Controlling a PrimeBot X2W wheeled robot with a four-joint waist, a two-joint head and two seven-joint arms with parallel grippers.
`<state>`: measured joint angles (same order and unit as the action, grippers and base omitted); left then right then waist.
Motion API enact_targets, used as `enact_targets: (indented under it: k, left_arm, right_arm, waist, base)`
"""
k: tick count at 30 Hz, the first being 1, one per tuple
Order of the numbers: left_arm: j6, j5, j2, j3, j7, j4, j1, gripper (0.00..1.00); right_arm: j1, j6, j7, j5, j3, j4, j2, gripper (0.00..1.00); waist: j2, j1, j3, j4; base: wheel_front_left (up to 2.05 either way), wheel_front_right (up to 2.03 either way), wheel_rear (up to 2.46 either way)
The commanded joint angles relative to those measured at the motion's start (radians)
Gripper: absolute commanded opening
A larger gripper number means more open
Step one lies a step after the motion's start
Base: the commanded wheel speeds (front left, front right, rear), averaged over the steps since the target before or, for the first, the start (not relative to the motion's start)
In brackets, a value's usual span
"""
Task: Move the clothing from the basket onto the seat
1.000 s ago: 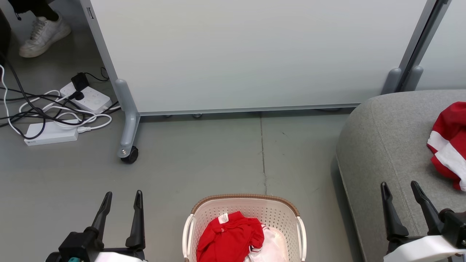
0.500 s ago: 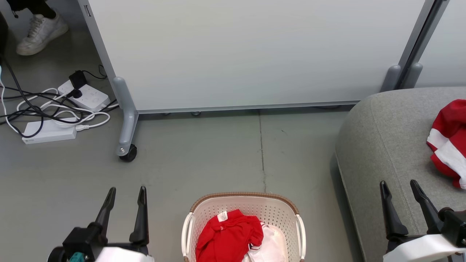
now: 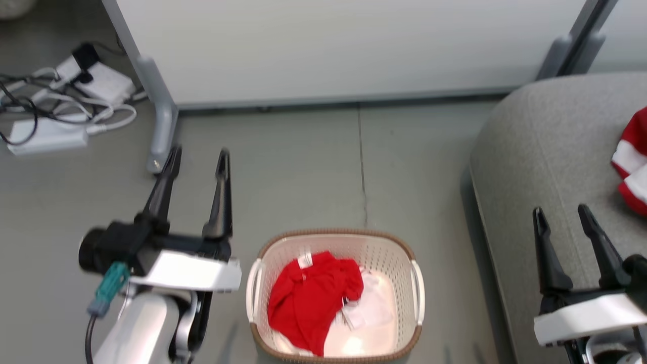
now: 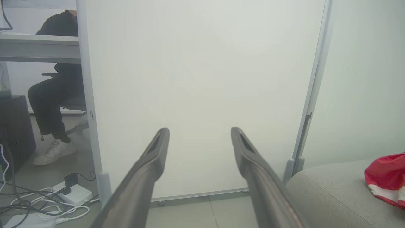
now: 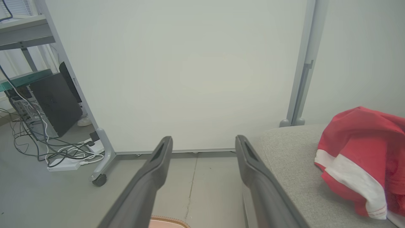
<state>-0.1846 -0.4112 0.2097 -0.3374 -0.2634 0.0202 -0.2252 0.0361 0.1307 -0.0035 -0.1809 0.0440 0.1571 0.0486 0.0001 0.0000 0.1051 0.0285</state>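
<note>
1. Upper left of the head view: white power strips [image 3: 45, 136] and tangled cables [image 3: 20, 101] on the grey floor [image 3: 303, 177]. In the left wrist view, a seated person's white shoe [image 4: 53, 152] rests on the floor at far left.
2. Left of centre: left gripper [image 3: 199, 150], dark fingers spread wide, nothing between them. It hovers over bare floor, left of the basket and apart from it.
3. Across the top: pale partition panel [image 3: 354, 45]; its grey leg [image 3: 159, 121] stands upper left.
4. Bottom centre: basket [image 3: 336, 235], upright on the floor. Inside, a crumpled red garment [image 3: 308, 298] with a small white label [image 3: 305, 260] fills the left half; pale white fabric [image 3: 371, 308] lies beside it on the right.
5. Right side: grey seat [image 3: 546, 151], its rounded corner near the basket, not touching.
6. Lower right: right gripper [image 3: 560, 210], fingers spread, empty, seen against the seat's near edge.
7. Right edge: red-and-white striped garment [image 3: 632, 162] lying on the seat, cut off by the frame.
</note>
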Motion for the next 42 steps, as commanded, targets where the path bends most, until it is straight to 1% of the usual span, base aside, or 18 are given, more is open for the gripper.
enact_targets:
  k: [1, 2, 3, 8, 11, 14, 19, 26, 30, 34, 38, 42]
  left_arm:
    - [0.009, 0.010, -0.005, -0.005, -0.001, 0.007, -0.054, 1.00]
    - [0.017, 0.021, -0.019, -0.021, 0.007, 0.030, -0.109, 1.00]
    - [0.017, 0.021, -0.019, -0.021, 0.007, 0.030, -0.109, 1.00]
    - [0.053, 0.035, -0.056, -0.067, 0.023, 0.134, -0.236, 1.00]
    - [0.079, 0.038, -0.081, -0.100, 0.035, 0.222, -0.297, 1.00]
    - [0.115, 0.036, -0.099, -0.135, 0.050, 0.333, -0.359, 1.00]
    - [0.170, 0.034, -0.124, -0.180, 0.066, 0.556, -0.465, 1.00]
    - [0.225, 0.059, -0.137, -0.234, 0.100, 0.852, -0.607, 1.00]
    - [0.247, 0.060, -0.120, -0.241, 0.135, 0.989, -0.674, 1.00]
    - [0.259, 0.051, -0.087, -0.235, 0.169, 1.092, -0.725, 1.00]
    - [0.254, 0.039, -0.044, -0.222, 0.196, 1.171, -0.761, 1.00]
    - [0.249, 0.019, -0.011, -0.207, 0.226, 1.215, -0.789, 1.00]
  right_arm:
    - [-0.029, 0.000, -0.004, 0.005, -0.004, 0.016, 0.005, 1.00]
    - [-0.054, 0.000, -0.005, 0.011, -0.004, 0.027, 0.005, 1.00]
    - [-0.054, 0.000, -0.005, 0.011, -0.004, 0.027, 0.005, 1.00]
    - [-0.127, 0.000, -0.021, 0.015, -0.016, 0.054, 0.005, 1.00]
    - [-0.172, 0.000, -0.036, 0.017, -0.037, 0.062, 0.004, 1.00]
    - [-0.215, 0.000, -0.050, 0.013, -0.054, 0.058, 0.004, 1.00]
    - [-0.284, 0.000, -0.086, 0.002, -0.079, 0.045, 0.004, 1.00]
    - [-0.363, 0.000, -0.149, -0.043, -0.139, 0.011, 0.003, 1.00]
    - [-0.394, 0.000, -0.190, -0.081, -0.171, -0.019, 0.003, 1.00]
    - [-0.414, 0.000, -0.224, -0.117, -0.205, -0.053, 0.003, 1.00]
    - [-0.430, 0.000, -0.249, -0.149, -0.237, -0.078, 0.003, 1.00]
    - [-0.446, 0.000, -0.257, -0.166, -0.257, -0.094, 0.003, 1.00]
  waist:
    - [-0.0001, 0.0000, 0.095, -0.015]
    - [-0.0001, 0.0000, 0.151, -0.023]
    - [-0.0001, 0.0000, 0.151, -0.023]
    - [-0.0001, 0.0000, 0.300, -0.055]
    - [-0.0001, 0.0000, 0.388, -0.080]
    - [-0.0001, 0.0000, 0.471, -0.106]
    - [-0.0001, 0.0000, 0.591, -0.154]
    - [-0.0001, 0.0000, 0.723, -0.249]
    - [-0.0001, 0.0000, 0.791, -0.306]
    - [-0.0001, 0.0000, 0.842, -0.362]
    - [-0.0001, 0.0000, 0.880, -0.406]
    - [-0.0001, 0.0000, 0.904, -0.429]
  base:
    - [0.00, 0.00, 0.00]
    - [0.00, 0.00, 0.00]
    - [0.00, 0.00, 0.00]
    - [0.00, 0.00, 0.00]
    - [0.00, 0.00, 0.00]
    - [0.00, 0.00, 0.00]
    - [0.00, 0.00, 0.00]
    - [0.00, 0.00, 0.00]
    - [0.00, 0.00, 0.00]
    - [0.00, 0.00, 0.00]
    - [0.00, 0.00, 0.00]
    - [0.00, 0.00, 0.00]
